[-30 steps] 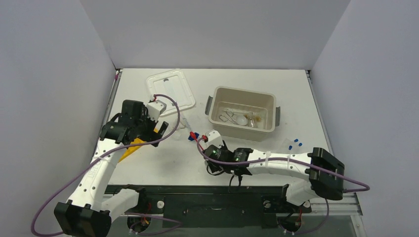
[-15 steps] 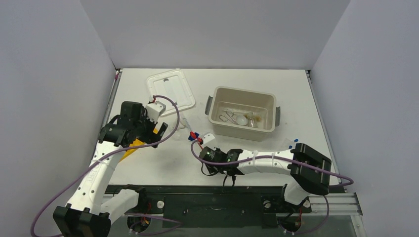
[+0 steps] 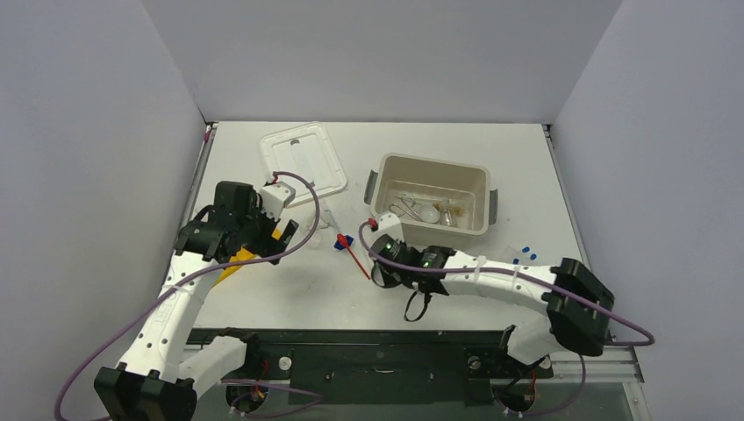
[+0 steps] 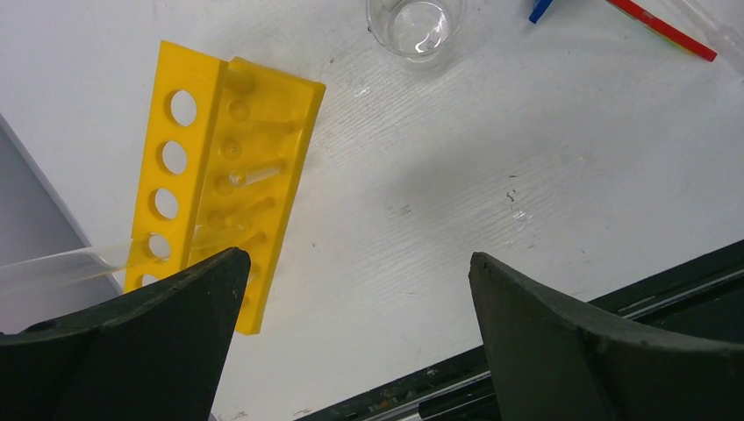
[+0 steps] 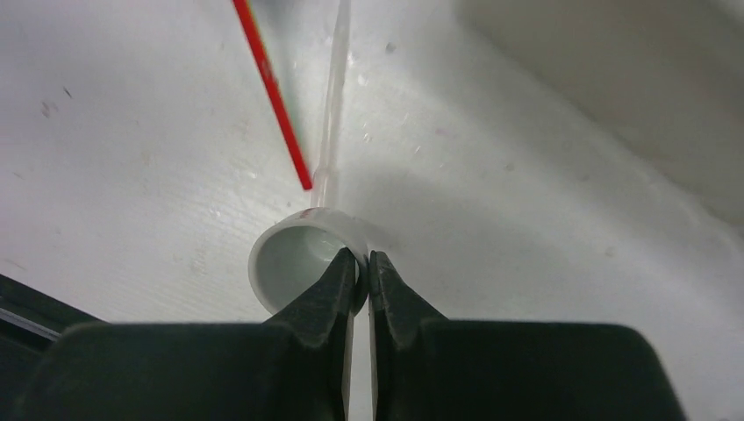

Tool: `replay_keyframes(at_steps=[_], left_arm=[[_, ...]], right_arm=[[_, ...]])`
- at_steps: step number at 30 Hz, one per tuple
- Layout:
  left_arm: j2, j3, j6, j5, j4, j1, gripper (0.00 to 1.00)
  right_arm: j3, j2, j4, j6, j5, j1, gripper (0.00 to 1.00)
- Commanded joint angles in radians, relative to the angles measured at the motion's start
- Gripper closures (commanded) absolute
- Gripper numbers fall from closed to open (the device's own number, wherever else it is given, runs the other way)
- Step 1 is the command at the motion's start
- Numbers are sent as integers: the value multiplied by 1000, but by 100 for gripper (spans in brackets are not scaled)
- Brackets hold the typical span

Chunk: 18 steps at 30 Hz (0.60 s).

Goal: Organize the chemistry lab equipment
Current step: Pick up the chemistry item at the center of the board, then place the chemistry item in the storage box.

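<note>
Contact is at the rim: the right fingers (image 5: 338, 294) are closed tight on the thin wall of a small pale cup (image 5: 294, 263), apparently with one tip inside its mouth and one outside. The close view is soft, so I cannot tell whether it is glass or plastic. It is held above the worktop (image 5: 132, 175) just near of the beige tub (image 3: 430, 161), a little left of the tub's middle. The end of a red stick (image 5: 272, 96) almost touches its rim, and a thin clear tube (image 5: 333, 105) runs away from it.

The cup looks light, smooth and thin-walled. A pinch on one side of the rim should carry it, but it may swing or slip, and the wall could crack if squeezed harder.

Further left, the left fingers (image 4: 132, 351) are spread wide and hold nothing. They hang over the yellow rack (image 4: 254, 132), which lies on its side, with a small clear beaker (image 4: 417, 26) beyond it.
</note>
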<state>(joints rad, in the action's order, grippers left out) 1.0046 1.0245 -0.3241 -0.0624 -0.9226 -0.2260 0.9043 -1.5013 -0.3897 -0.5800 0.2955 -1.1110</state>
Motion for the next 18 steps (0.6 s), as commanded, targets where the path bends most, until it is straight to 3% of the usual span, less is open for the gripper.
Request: replay_keyframes(at_steps=[1, 8, 13, 18], left_arm=[[-19, 4, -15, -33, 5, 5, 3], [-10, 10, -10, -48, 1, 5, 3], [-10, 0, 1, -50, 9, 6, 3], [-2, -10, 2, -44, 5, 6, 3]], right_arm=[[143, 192, -62, 53, -3, 97, 100], [299, 252, -164, 133, -36, 333, 100], [309, 147, -166, 131, -31, 555, 100], [277, 19, -101, 105, -32, 655, 100]])
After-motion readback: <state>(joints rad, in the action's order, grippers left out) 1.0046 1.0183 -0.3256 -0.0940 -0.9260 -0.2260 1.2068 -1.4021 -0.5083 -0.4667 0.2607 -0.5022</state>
